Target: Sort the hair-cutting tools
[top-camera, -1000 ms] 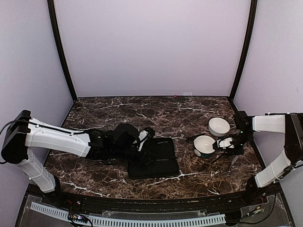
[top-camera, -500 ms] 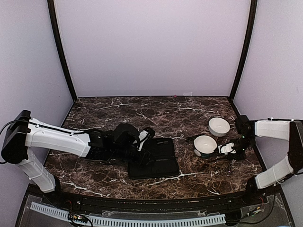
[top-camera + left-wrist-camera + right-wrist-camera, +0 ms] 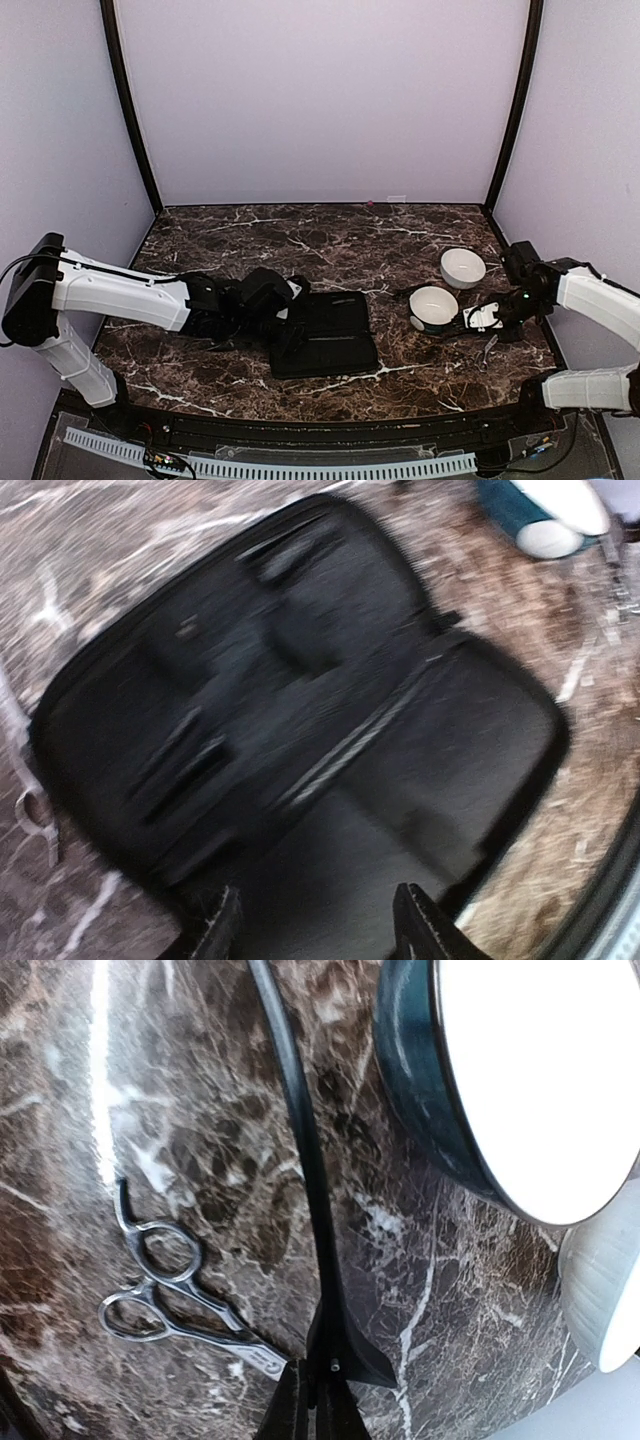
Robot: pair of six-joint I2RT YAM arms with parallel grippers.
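Right arm (image 3: 592,296) lower than before, right pincer (image 3: 312,1400) closed beside scissors (image 3: 298,1155); left pincer (image 3: 315,930) spread over case (image 3: 300,730).

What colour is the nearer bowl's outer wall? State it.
Dark teal; the bowl shows best in the right wrist view.

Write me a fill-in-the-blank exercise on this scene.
The black case lies ___, both halves flat. ___ round bowls stand right of it. The scissors lie on the ___, outside both bowls. The left pincer hovers over the ___.
Missing: open; two; table; case.
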